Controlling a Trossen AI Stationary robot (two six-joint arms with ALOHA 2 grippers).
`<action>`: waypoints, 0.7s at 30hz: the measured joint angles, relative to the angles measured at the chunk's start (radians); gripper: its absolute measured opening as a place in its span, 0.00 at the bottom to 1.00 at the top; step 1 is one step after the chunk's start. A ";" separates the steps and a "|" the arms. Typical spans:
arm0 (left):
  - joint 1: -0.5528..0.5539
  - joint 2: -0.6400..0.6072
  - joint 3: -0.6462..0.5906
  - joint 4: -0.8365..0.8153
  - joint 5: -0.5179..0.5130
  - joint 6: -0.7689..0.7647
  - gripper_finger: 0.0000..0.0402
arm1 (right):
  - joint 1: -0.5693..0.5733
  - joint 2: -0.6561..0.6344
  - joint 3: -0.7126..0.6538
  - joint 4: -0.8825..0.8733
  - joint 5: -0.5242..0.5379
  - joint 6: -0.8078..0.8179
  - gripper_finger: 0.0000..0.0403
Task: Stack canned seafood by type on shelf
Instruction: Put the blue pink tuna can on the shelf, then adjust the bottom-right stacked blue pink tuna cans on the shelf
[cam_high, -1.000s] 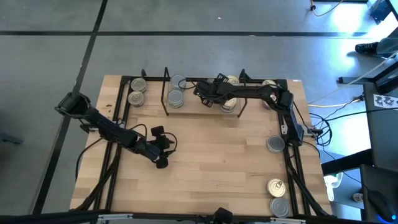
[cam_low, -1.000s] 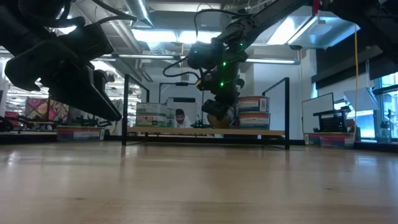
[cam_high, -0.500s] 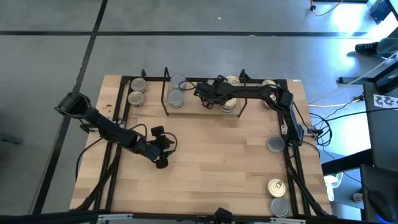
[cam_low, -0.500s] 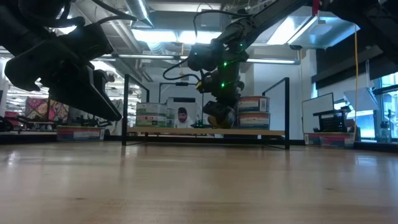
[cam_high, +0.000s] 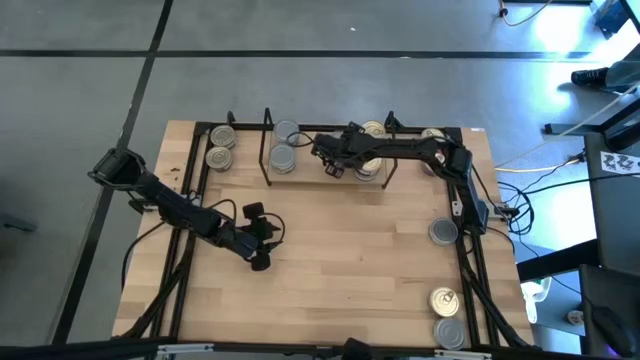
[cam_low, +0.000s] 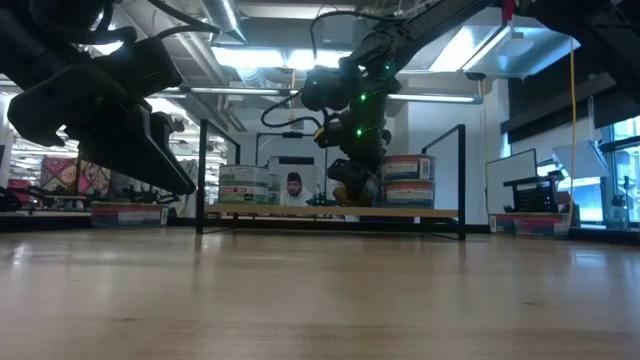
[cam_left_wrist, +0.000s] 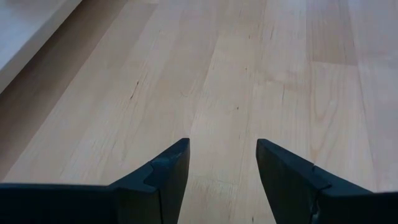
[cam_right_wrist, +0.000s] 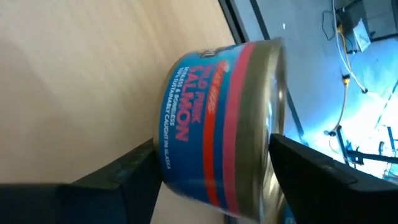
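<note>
Over the low black-wire shelf (cam_high: 325, 172) with its light wooden board at the far edge of the pale wooden counter (cam_high: 340, 270), the right pincer (cam_high: 334, 166) stands with its jaws spread on either side of a blue-and-red-labelled round salmon tin (cam_right_wrist: 224, 130), though whether its fingers touch the tin cannot be told. More flat silver-topped tins (cam_high: 283, 158) sit on the shelf. The left pincer (cam_left_wrist: 221, 163) hovers open and empty above bare counter, well apart from the shelf.
</note>
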 joint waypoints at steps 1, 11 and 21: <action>0.000 0.000 0.000 0.000 0.000 0.000 0.46 | 0.001 0.000 0.007 -0.004 -0.002 0.000 0.70; 0.000 0.000 0.000 0.000 0.000 -0.003 0.46 | -0.002 -0.001 0.030 -0.026 0.007 0.000 0.70; 0.000 0.000 0.000 0.000 0.000 -0.021 0.46 | 0.002 -0.002 0.030 -0.050 -0.046 0.010 0.70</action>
